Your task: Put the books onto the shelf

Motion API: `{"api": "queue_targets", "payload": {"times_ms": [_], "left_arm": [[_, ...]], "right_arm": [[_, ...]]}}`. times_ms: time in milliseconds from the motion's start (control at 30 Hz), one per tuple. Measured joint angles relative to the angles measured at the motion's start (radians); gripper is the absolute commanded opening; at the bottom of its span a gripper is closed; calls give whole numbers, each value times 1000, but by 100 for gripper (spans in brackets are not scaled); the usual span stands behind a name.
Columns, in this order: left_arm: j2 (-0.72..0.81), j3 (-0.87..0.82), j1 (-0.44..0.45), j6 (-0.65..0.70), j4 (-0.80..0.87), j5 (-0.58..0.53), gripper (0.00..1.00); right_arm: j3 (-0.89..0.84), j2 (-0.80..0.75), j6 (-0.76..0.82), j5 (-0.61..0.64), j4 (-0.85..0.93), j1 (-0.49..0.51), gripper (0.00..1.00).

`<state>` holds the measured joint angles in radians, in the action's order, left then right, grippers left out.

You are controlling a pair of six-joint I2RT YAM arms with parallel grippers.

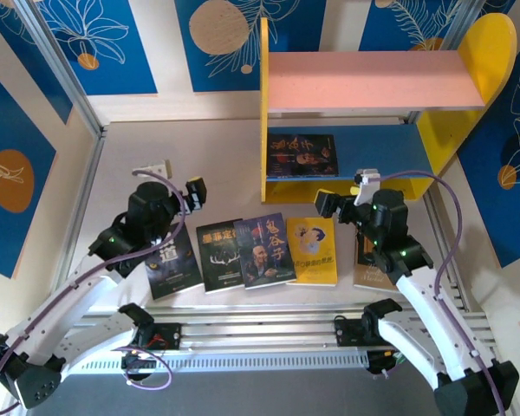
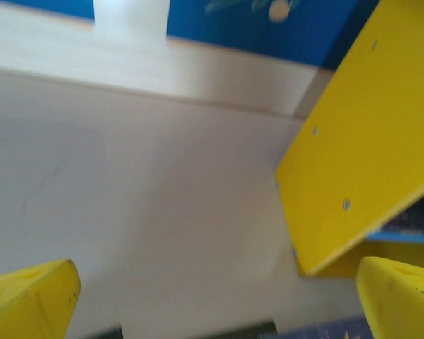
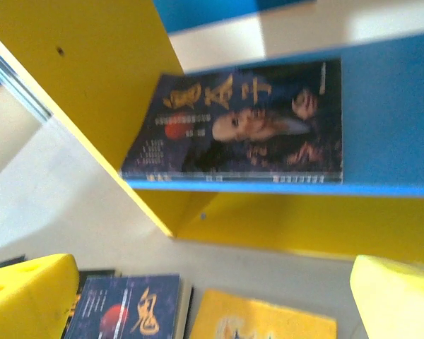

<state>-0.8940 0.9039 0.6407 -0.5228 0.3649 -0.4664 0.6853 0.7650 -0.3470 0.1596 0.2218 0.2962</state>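
One dark book (image 1: 302,156) is already lying flat on the blue lower board (image 1: 381,147) of the shelf (image 1: 373,80), while five books (image 1: 264,250) are waiting in a row on the table (image 1: 121,147) near the arms, and both the left pincer (image 2: 215,300) and the right pincer (image 3: 212,296) are hanging wide open, gripping nothing.

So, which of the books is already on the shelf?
The dark book lying flat on the blue lower board; the others lie on the table.
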Motion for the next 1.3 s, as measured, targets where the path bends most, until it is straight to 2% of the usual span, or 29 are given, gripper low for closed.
{"api": "queue_targets", "payload": {"times_ms": [233, 467, 767, 1300], "left_arm": [[-89, -12, 156, -231, 175, -24, 100], [-267, -45, 292, -365, 212, -17, 100], [-340, -68, 301, -420, 156, 106, 100], [-454, -96, 311, -449, 6, 258, 96]], "right_arm": [[21, 121, -47, -71, 145, 58, 94], [-130, 151, -137, -130, 83, 130, 92], [-160, 225, -187, -145, 63, 192, 89], [-110, 457, -199, -167, -14, 254, 70]]}}
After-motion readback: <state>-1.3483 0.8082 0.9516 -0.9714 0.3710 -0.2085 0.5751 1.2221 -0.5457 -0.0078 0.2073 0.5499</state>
